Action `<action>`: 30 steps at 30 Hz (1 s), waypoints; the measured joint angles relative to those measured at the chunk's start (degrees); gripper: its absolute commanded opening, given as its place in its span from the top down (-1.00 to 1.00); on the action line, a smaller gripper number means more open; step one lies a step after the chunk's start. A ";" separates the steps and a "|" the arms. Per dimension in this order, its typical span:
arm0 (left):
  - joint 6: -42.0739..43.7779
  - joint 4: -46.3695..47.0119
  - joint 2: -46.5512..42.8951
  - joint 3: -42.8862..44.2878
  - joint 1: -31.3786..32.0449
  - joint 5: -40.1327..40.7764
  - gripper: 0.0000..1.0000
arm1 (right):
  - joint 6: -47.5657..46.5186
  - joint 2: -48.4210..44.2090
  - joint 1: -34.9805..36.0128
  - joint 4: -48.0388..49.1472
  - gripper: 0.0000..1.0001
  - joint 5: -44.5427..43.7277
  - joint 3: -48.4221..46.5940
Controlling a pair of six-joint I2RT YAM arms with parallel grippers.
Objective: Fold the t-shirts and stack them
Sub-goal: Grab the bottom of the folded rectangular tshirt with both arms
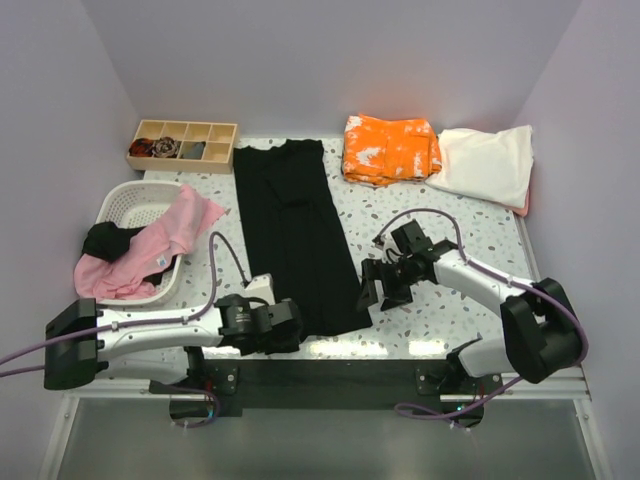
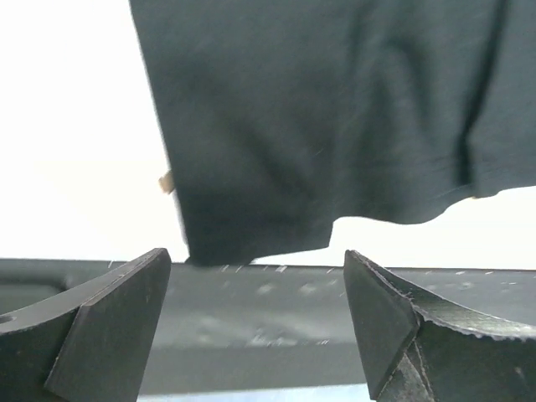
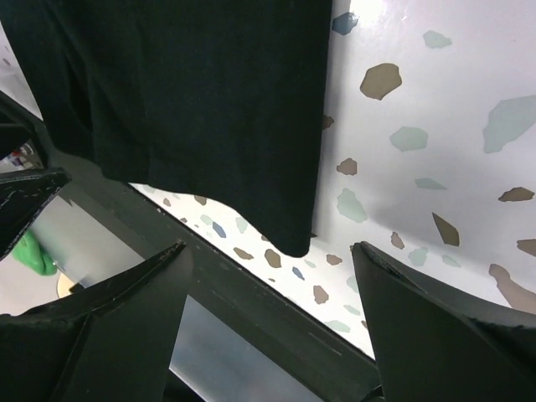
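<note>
Black, plain and folded into a long narrow strip, the large t-shirt (image 1: 295,235) is laid lengthwise down the middle of the speckled tabletop (image 1: 440,250). Its far end is just beside the wooden tray (image 1: 185,145) and its near hem is at the front edge. The left hand (image 2: 255,268) is held low at the near left corner of that hem, its fingers spread apart with nothing gripped between them. Whether the cloth is touched cannot be told. The right hand (image 3: 270,249) is held just beside the near right corner, likewise spread wide and empty. At the far right of the tabletop the orange t-shirt (image 1: 390,150) is seen folded, with the cream t-shirt (image 1: 488,163) folded right beside it. The pink t-shirt (image 1: 150,245) is draped unfolded over the rim of the white basket (image 1: 125,200) at the left.
</note>
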State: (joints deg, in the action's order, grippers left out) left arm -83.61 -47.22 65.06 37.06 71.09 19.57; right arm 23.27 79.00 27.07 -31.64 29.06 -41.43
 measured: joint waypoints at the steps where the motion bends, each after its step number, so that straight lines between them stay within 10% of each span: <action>1: -2.62 -2.08 -0.15 0.13 1.31 0.07 -0.80 | 0.09 0.00 0.15 0.02 -0.61 0.00 0.00; 30: -14.32 5.35 -8.61 -11.17 4.48 7.08 -0.49 | 0.81 8.26 0.96 7.89 -0.12 6.43 2.58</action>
State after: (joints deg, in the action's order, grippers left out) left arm -97.93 -41.87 56.45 25.89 75.57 26.65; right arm 24.08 87.26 28.03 -23.75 35.48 -38.85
